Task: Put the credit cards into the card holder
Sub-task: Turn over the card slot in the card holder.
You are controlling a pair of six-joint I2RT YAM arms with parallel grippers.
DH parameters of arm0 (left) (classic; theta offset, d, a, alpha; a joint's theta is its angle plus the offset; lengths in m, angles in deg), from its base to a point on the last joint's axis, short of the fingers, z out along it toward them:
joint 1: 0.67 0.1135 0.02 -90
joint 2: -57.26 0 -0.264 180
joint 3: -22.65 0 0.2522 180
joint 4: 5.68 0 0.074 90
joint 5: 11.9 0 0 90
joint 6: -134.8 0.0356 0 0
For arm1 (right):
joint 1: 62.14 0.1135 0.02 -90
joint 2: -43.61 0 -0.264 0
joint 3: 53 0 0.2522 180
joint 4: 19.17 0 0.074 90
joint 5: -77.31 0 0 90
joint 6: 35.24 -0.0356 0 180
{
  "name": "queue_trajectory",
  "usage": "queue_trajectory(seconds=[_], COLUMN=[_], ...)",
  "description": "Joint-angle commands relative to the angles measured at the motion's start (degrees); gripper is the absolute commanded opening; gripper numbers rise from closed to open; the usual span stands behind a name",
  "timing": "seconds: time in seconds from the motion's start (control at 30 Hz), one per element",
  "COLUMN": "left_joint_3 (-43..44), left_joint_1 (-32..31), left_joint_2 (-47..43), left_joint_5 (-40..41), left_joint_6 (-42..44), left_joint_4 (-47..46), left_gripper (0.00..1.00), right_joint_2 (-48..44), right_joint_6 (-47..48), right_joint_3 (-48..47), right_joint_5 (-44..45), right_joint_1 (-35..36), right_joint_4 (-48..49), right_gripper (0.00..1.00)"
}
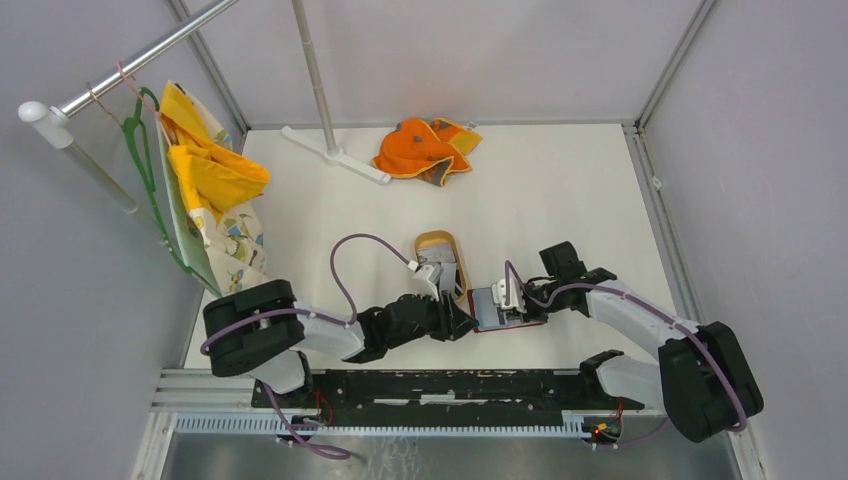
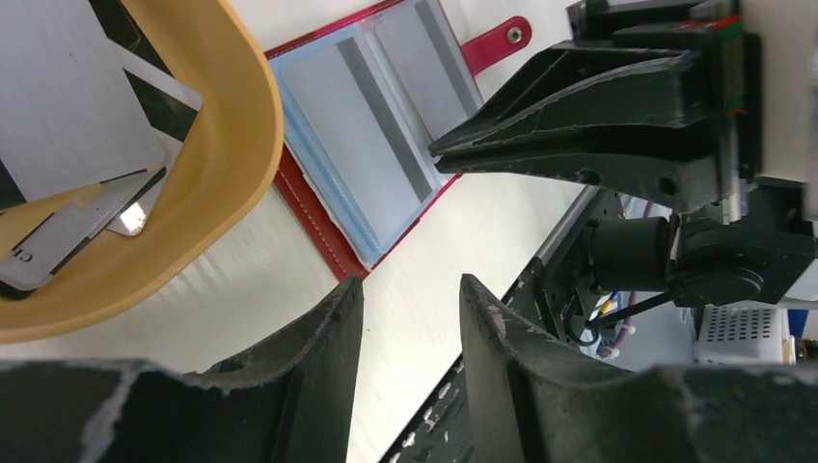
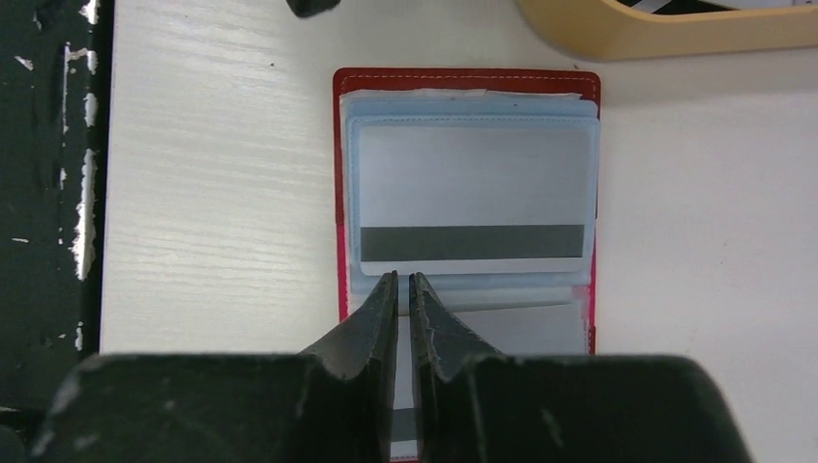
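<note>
Your white table [image 1: 560, 200] fills the top view. A yellow and patterned garment [image 1: 215, 185] hangs on a green hanger at its 10 o'clock edge, and an orange cloth [image 1: 425, 150] lies crumpled at 12 o'clock.

Both arms reach in toward the middle, the left arm [image 1: 330, 335] from 7 o'clock and the right arm [image 1: 640, 320] from 5 o'clock.

The tan oval tray [image 2: 241, 145] sits just short of centre. The card holder [image 1: 495, 308] lies open and flat just beside it, at the tray's 4 o'clock, pale sleeves up and snap tab out.

Several grey and white credit cards [image 2: 68, 106] lie overlapping in the tray. One grey card with a dark stripe [image 3: 473, 193] sits in the holder's top sleeve, and another striped one shows in the page beside it.

Your left gripper [image 2: 410, 289] is spread with nothing between its fingers, at the holder's 9 o'clock. Your right gripper [image 3: 403, 282] has its fingers pressed almost together, tips on the holder's centre fold. You cannot tell whether they pinch a sleeve.
</note>
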Motion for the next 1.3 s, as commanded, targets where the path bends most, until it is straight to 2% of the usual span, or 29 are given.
queue_trajectory(seconds=[0.0, 0.1, 0.33, 0.4, 0.67, 0.97, 1.07, 1.27], left_joint_3=[1.0, 1.2, 4.5, 5.4, 9.0, 11.8, 12.3, 13.6], left_joint_1=[1.8, 2.4, 2.5, 2.6, 2.5, 2.5, 2.4, 2.5], left_joint_2=[4.8, 6.7, 7.2, 7.3, 9.1, 9.2, 9.5, 10.7], left_joint_5=[-4.4, -4.8, -4.0, -3.5, -2.0, 0.1, 0.3, 0.1], left_joint_6=[-3.3, -4.2, -3.3, -3.2, -3.8, -3.9, -4.1, -4.1], left_joint_4=[-10.5, -11.4, -6.0, -4.1, 0.8, 7.5, 8.4, 8.7], left_gripper=[0.47, 0.46, 0.44, 0.41, 0.32, 0.35, 0.39, 0.40], right_joint_2=[0.4, 1.0, 2.8, 3.7, 5.8, 8.4, 8.3, 8.5], right_joint_6=[-2.5, -4.0, -2.6, 0.2, -0.3, -2.1, -2.1, -2.4], right_joint_3=[-1.1, -1.4, -1.4, -1.8, -2.1, -2.7, -2.6, -2.7], right_joint_5=[1.6, 2.3, 5.7, 6.0, 8.0, 10.4, 10.5, 10.6], right_joint_1=[0.6, 1.0, 2.3, 2.6, 2.9, 2.9, 2.9, 2.9], right_joint_4=[4.6, 5.9, 4.8, 2.4, 1.8, 1.5, 1.5, 1.5], right_gripper=[0.13, 0.13, 0.13, 0.14, 0.14, 0.13, 0.13, 0.13])
